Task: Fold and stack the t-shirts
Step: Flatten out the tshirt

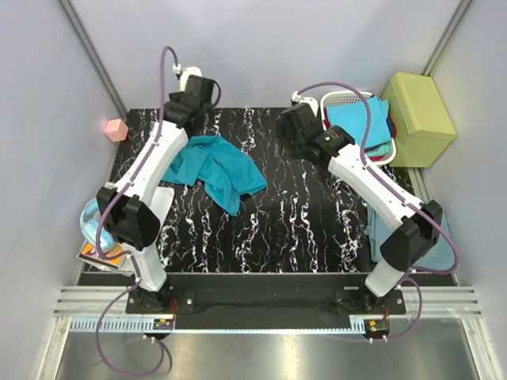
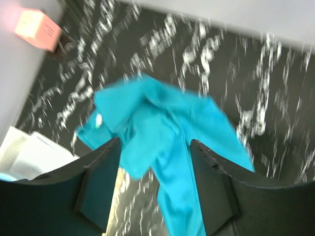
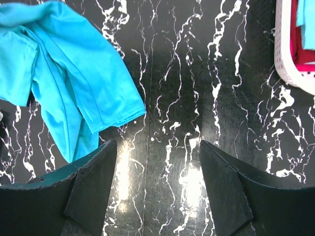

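Observation:
A teal t-shirt (image 1: 215,168) lies crumpled on the black marbled table (image 1: 301,214), at the back left. My left gripper (image 1: 192,117) hangs open above its back edge; in the left wrist view the shirt (image 2: 167,128) shows between the open fingers (image 2: 101,182), and the gripper (image 2: 155,147) holds nothing. My right gripper (image 1: 291,131) is open and empty over bare table (image 3: 172,98), with the teal shirt (image 3: 69,78) to its left. Bright blue (image 1: 360,123) and red (image 1: 390,131) shirts sit in the white basket (image 1: 339,100). A grey-blue shirt (image 1: 440,228) lies at the table's right edge.
A yellow-green padded box (image 1: 418,119) stands at the back right beside the basket, whose corner shows in the right wrist view (image 3: 295,73). A pink cube (image 1: 116,129) sits at the back left. White paper and light blue items (image 1: 95,226) lie at the left edge.

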`<state>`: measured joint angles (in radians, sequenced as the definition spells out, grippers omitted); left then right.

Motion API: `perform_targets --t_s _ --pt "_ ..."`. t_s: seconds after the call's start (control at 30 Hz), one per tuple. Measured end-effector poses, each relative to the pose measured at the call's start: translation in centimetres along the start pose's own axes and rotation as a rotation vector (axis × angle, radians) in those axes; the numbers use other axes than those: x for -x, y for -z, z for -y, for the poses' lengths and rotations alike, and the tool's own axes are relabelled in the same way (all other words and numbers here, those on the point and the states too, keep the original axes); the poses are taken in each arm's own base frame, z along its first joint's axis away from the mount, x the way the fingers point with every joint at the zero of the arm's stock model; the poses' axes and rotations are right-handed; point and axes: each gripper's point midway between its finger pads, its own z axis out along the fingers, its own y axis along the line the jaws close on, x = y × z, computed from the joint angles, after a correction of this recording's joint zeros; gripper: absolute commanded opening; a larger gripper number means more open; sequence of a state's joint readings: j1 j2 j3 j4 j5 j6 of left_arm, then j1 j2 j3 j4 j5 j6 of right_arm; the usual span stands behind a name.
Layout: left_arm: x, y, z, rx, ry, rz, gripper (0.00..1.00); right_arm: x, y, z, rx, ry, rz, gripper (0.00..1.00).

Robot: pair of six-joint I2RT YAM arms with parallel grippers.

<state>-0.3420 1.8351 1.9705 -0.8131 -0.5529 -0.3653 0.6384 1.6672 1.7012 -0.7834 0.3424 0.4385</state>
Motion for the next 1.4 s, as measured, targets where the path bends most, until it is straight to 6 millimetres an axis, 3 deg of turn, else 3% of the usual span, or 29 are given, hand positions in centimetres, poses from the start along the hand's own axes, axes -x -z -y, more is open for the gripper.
perform_targets --t_s 0.1,0.2,0.3,0.43,0.5,0.6,0.77,0.83,0.9,0.97,1.1,1.17,1.27,1.4 --pt "-3.2 1.7 1.6 -0.03 -0.05 -0.038 0.66 -0.3 0.0 -0.3 0.015 -0.007 -0.013 0.75" --pt "-5.8 5.2 2.1 -0.086 -0.061 -0.055 0.7 -0.3 0.3 -1.1 0.052 -0.022 -0.029 0.77" --pt "-7.2 8.8 1.2 -0.151 -0.035 -0.054 0.71 2.1 1.4 -2.8 0.113 -0.043 -0.006 0.77" --pt "-7.9 9.9 -0.1 -0.16 -0.011 -0.054 0.71 6.2 3.4 -4.1 0.162 -0.075 0.093 0.77" --pt "-9.4 9.1 -0.2 -0.149 -0.023 -0.088 0.71 6.8 4.0 -4.1 0.167 -0.086 0.114 0.76" --pt "-12.8 8.4 -0.7 -0.134 -0.066 -0.162 0.73 5.2 3.5 -3.4 0.153 -0.105 0.093 0.75" --pt "-17.8 8.8 -3.5 -0.093 -0.128 -0.241 0.74 -1.2 2.0 -0.3 0.066 -0.119 -0.018 0.76" --pt "-17.9 9.8 -4.6 -0.1 -0.113 -0.226 0.74 -1.3 2.0 -0.4 0.069 -0.142 -0.021 0.77" --pt "-17.2 10.7 -5.0 -0.117 -0.09 -0.198 0.74 -0.2 2.7 -1.2 0.098 -0.167 -0.006 0.78" --pt "-16.2 11.8 -5.2 -0.136 -0.061 -0.157 0.75 2.9 4.6 -2.8 0.168 -0.203 0.04 0.79" --pt "-15.9 13.8 -4.1 -0.185 -0.085 -0.122 0.76 11.2 10.3 -6.6 0.354 -0.274 0.189 0.8" --pt "-16.1 14.3 -3.6 -0.203 -0.1 -0.124 0.76 13.7 12.7 -7.7 0.424 -0.296 0.233 0.81" --pt "-16.4 14.5 -3.6 -0.201 -0.105 -0.133 0.75 13.6 13.5 -8.1 0.449 -0.297 0.208 0.81" --pt "-16.4 14.7 -3.8 -0.197 -0.108 -0.139 0.75 9.4 10.9 -7.8 0.395 -0.291 0.058 0.81"
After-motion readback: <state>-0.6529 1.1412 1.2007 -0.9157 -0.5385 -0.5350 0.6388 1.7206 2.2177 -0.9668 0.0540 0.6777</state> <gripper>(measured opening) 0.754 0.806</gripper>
